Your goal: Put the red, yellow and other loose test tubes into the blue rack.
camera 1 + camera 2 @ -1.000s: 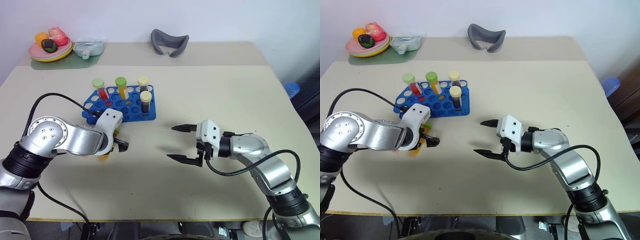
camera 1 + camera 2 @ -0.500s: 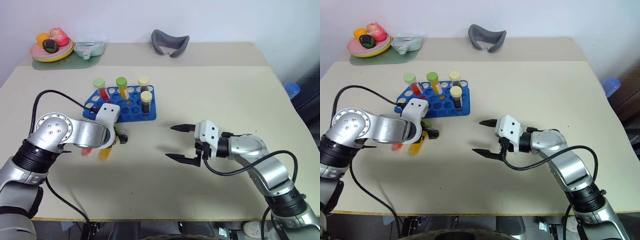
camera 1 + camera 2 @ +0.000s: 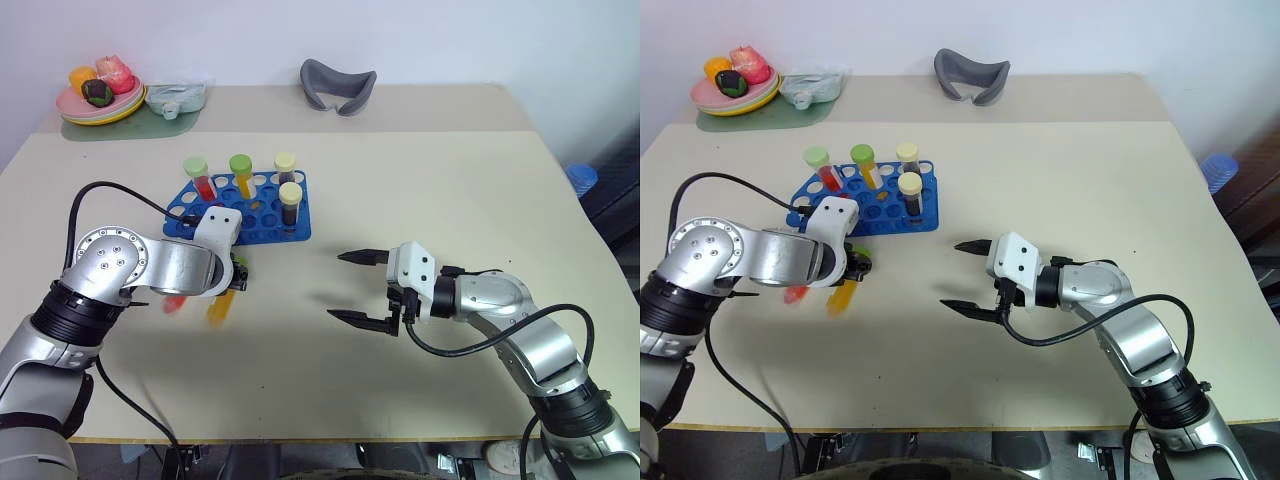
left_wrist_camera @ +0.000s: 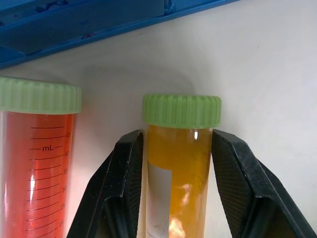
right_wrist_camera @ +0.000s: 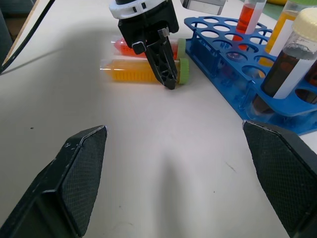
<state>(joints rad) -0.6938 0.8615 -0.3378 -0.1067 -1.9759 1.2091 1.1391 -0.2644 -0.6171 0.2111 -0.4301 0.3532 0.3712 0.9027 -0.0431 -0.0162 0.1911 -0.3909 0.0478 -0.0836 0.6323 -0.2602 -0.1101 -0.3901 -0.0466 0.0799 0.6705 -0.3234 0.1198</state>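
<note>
On the counter [image 3: 420, 180] just in front of the blue rack [image 3: 262, 215], the left gripper [image 4: 174, 163] clamps the yellow tube [image 4: 176, 173] lying there, the red tube [image 4: 34, 153] just beside it. Four tubes stand racked. The right gripper [image 3: 360, 288] hangs open nearby. A grey curved object and a stack of plates sit at the far edge.

both arms are brushed silver metal with black ribbed joint sections and loose black cables looping off them. left gripper [image 3: 236, 283] and right gripper [image 3: 357, 288] each have a white boxy housing and two black pointed fingers [image 5: 81, 176] with textured pads.
</note>
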